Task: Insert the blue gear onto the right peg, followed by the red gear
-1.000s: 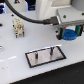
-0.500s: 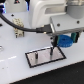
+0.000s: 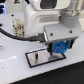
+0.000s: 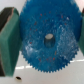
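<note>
The blue gear (image 4: 47, 37) fills the wrist view, a toothed disc with a round centre hole, clamped between two green pads (image 4: 7, 39). In the exterior view my gripper (image 3: 59, 48) is shut on the blue gear (image 3: 60, 48) and hangs just above the far right end of the black-rimmed grey plate (image 3: 36, 63). The right peg is just visible on the plate. A tiny dark spot (image 4: 18, 78) shows beside the gear in the wrist view; I cannot tell if it is a peg. The red gear is out of view.
The white arm body (image 3: 42, 20) fills the upper middle of the exterior view. A small rack with pale and brown parts (image 3: 19, 25) stands at the back on the exterior view's left. A black cable (image 3: 12, 34) runs across the white table.
The gripper, still holding the blue gear, has come down and slightly toward the exterior view's left, from well above the plate to just over its far right end.
</note>
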Controlling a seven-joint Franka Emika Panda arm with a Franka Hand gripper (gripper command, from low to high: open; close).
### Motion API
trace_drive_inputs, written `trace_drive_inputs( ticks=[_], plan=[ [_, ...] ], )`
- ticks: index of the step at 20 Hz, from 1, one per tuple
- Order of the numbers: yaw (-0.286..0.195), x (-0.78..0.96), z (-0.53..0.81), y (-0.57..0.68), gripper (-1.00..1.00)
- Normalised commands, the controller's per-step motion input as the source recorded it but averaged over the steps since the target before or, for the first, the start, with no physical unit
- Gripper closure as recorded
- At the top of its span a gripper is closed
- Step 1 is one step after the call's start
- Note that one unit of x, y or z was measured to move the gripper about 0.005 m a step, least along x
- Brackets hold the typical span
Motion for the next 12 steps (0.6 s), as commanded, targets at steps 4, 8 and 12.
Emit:
trace_drive_inputs(
  ticks=[4, 8, 12],
  plan=[
    [0.000, 0.03, 0.05, -0.03, 1.00],
    [0.000, 0.02, 0.42, -0.11, 1.00],
    [0.000, 0.07, 0.07, -0.08, 1.00]
  ],
)
